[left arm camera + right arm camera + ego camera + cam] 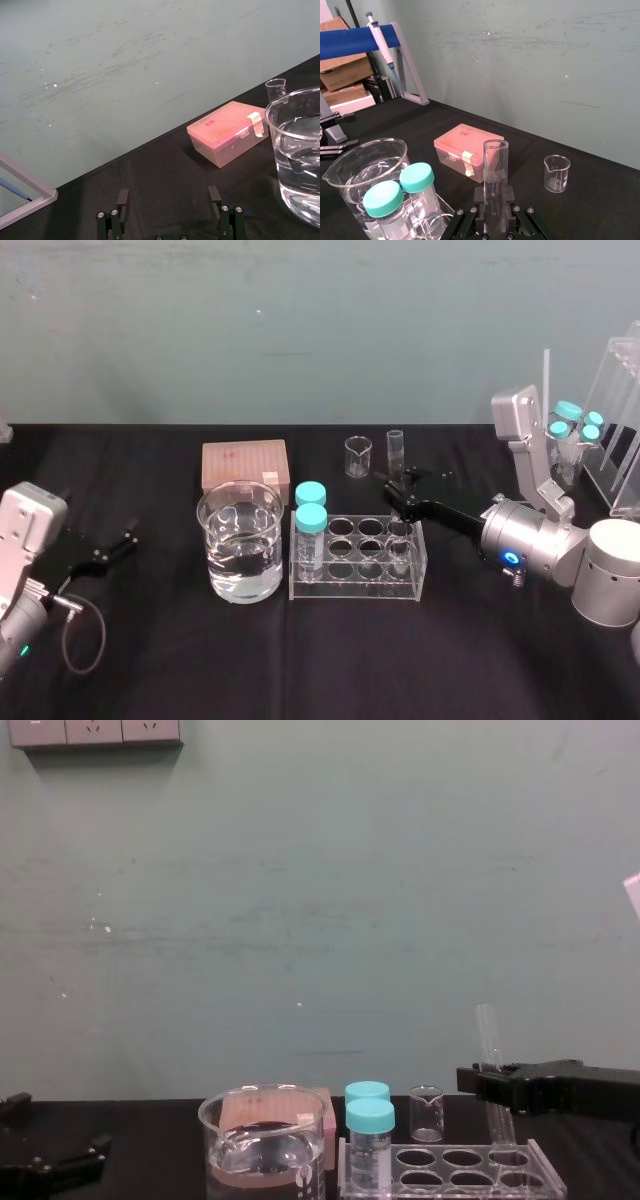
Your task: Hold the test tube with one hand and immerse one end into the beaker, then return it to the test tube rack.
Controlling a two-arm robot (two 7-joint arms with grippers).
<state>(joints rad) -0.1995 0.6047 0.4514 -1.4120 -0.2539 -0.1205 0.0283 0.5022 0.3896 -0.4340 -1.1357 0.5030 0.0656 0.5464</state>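
Observation:
The test tube [396,452] stands upright in a right-end hole of the clear test tube rack [340,590], towering over it. My right gripper [399,494] reaches in from the right and is shut on the tube about halfway up. In the right wrist view both black fingers [480,196] press against the test tube [495,160]. In the chest view the right gripper [480,1082] clamps the test tube [490,1040] above the rack [450,1172]. The large beaker [240,540], part full of water, stands left of the rack. My left gripper [112,546] rests open at the far left.
Two turquoise-capped vials [311,515] stand in the rack's left end. Behind the beaker lies a pink lidded box [245,464], and a tiny beaker [357,456] sits behind the rack. A clear stand with more capped vials [575,422] is at the far right.

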